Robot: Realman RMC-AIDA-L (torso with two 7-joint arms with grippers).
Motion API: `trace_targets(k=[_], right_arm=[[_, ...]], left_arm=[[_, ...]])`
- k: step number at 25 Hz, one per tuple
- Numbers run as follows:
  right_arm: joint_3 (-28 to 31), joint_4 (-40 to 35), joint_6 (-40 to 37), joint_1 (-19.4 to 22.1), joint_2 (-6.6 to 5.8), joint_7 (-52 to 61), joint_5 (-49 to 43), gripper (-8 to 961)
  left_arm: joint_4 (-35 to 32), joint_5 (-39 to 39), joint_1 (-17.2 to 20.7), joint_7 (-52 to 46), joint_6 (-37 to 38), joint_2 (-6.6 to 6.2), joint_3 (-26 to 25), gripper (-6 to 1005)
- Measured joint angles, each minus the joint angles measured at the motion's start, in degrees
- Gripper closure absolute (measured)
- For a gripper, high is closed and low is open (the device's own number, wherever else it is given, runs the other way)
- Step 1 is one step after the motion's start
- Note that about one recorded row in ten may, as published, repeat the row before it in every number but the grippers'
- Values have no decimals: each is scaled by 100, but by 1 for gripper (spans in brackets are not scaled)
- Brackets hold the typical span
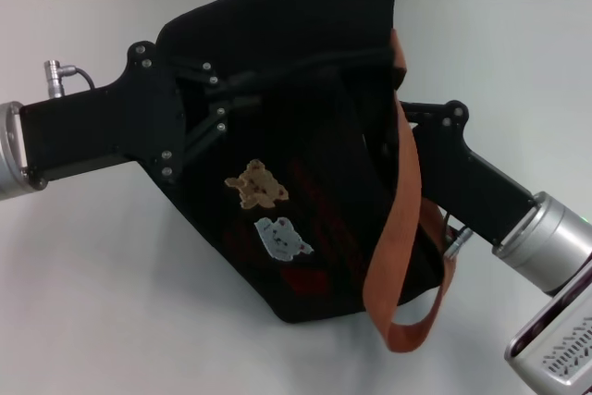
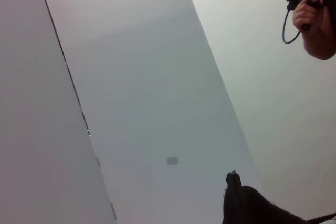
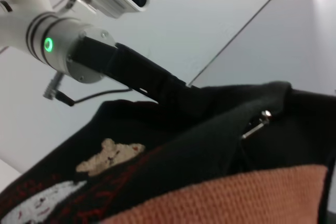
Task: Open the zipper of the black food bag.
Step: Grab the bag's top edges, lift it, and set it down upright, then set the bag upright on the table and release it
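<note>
Both claws against black food bag (image 1: 305,136)

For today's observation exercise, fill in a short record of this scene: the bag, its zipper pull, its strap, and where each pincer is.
bag: black food bag, lying tilted on the white table
patches: brown bear, pale grey bear
strap: orange-brown strap looping off the bag's lower corner
zipper pull: silvery, seen in the right wrist view
left pincer: at the bag's left edge
right pincer: at the bag's right side, fingertips hidden
</note>
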State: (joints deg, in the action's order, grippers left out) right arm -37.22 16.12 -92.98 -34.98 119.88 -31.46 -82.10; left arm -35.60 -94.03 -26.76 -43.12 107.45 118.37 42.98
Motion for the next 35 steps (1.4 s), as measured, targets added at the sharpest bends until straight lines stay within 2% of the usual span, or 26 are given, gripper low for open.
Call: trace_targets(k=[20,30,35], right_arm=[[215,-649,35,861,0,365,48,952],[405,-886,57,1035,-11,705,54,953],[900,-918,-67,962,-7,1425,55,954]], left_arm=[[0,40,502,111,-17,-69,-697,911],[0,29,788,112,-106,-93,-1062,911],[51,8,893,112,-153,-75,-1064,911]])
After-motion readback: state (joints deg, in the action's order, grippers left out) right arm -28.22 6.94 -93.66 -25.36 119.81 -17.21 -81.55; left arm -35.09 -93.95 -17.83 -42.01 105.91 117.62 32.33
